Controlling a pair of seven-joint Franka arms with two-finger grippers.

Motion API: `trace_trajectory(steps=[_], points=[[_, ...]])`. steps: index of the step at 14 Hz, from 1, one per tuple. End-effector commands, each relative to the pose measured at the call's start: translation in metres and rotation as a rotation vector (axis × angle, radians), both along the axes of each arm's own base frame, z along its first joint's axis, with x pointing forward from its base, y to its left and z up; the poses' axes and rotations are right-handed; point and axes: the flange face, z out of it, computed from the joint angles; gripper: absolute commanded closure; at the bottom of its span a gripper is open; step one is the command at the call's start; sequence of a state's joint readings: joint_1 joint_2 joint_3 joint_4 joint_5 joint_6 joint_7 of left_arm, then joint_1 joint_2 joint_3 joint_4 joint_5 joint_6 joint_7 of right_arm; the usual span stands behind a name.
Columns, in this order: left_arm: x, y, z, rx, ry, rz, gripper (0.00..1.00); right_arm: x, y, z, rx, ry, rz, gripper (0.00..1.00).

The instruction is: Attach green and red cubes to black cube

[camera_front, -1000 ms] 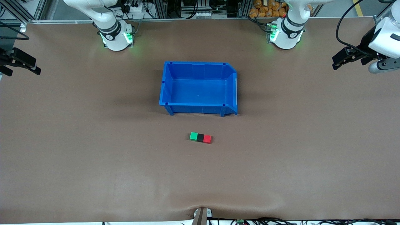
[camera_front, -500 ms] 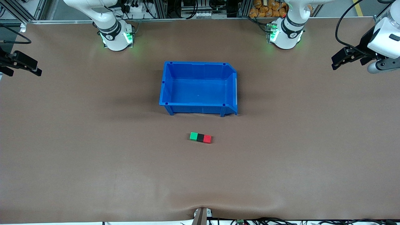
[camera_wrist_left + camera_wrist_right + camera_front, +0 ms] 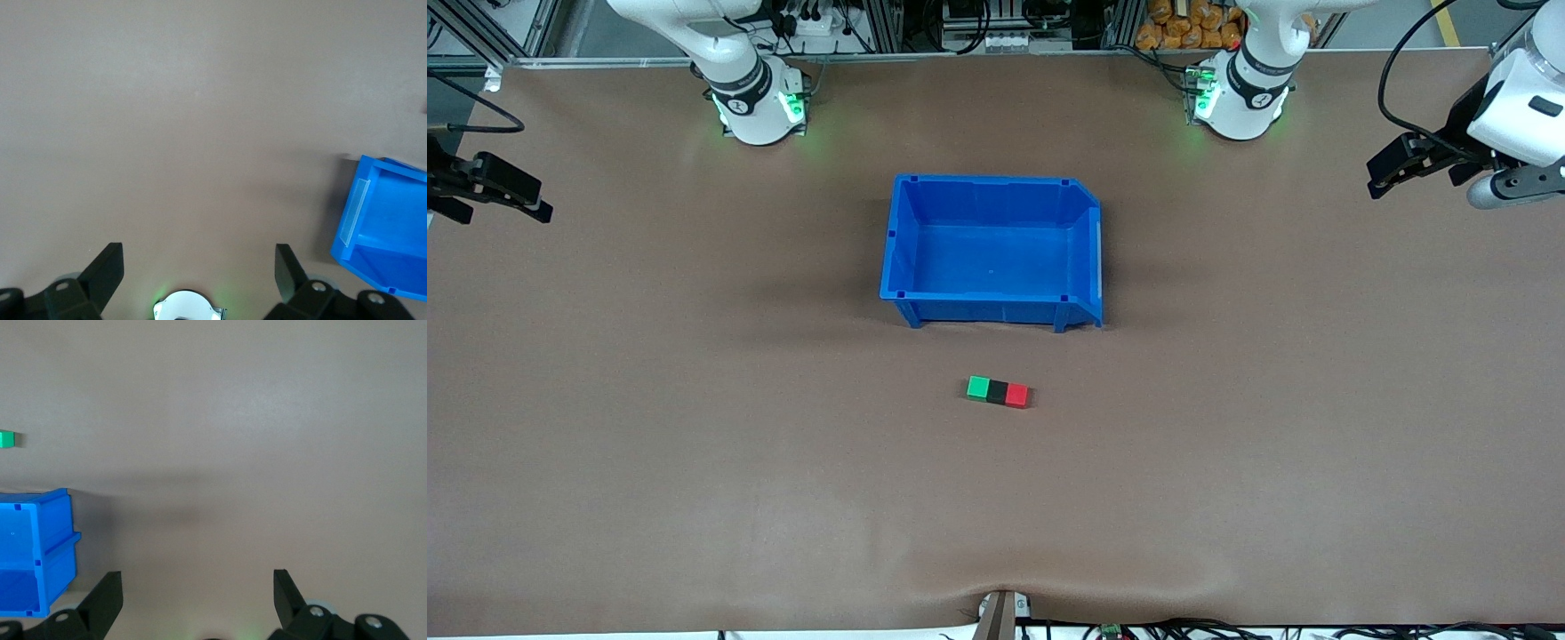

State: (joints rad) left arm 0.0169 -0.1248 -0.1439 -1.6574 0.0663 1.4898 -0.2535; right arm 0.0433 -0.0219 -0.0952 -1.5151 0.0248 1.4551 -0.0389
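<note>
Both arms are glossy white, built of rounded tubular segments with dark rings at the joints. Each round white base carries a black band with a small mark on it and glows green at the sides. The left arm's black two-finger pincer (image 3: 1376, 185) hangs from a white wrist with a grey cylindrical module, and a black cable loops above it. The right arm's black two-finger pincer (image 3: 541, 209) also trails a thin black cable. In both wrist views the black fingers (image 3: 107, 270) (image 3: 107, 600) are angular wedges, with small silver screws in the mounts.
</note>
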Motion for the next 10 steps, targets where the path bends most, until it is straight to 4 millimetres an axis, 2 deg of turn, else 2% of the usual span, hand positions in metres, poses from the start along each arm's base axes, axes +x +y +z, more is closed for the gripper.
trace_trajectory(steps=[1, 5, 9, 10], points=[[-0.001, 0.006, 0.011, 0.019, -0.023, -0.012, 0.00, 0.000, 0.001, 0.002, -0.010, -0.019, -0.007, 0.00], [-0.002, 0.011, 0.019, 0.010, -0.022, -0.009, 0.00, -0.002, 0.003, 0.003, -0.008, -0.019, 0.000, 0.00], [0.002, 0.016, 0.011, 0.001, 0.005, -0.050, 0.00, -0.001, 0.005, 0.002, -0.008, -0.016, 0.006, 0.00], [0.003, 0.025, 0.010, -0.003, 0.008, -0.038, 0.00, -0.001, 0.005, 0.001, -0.008, -0.015, 0.006, 0.00]])
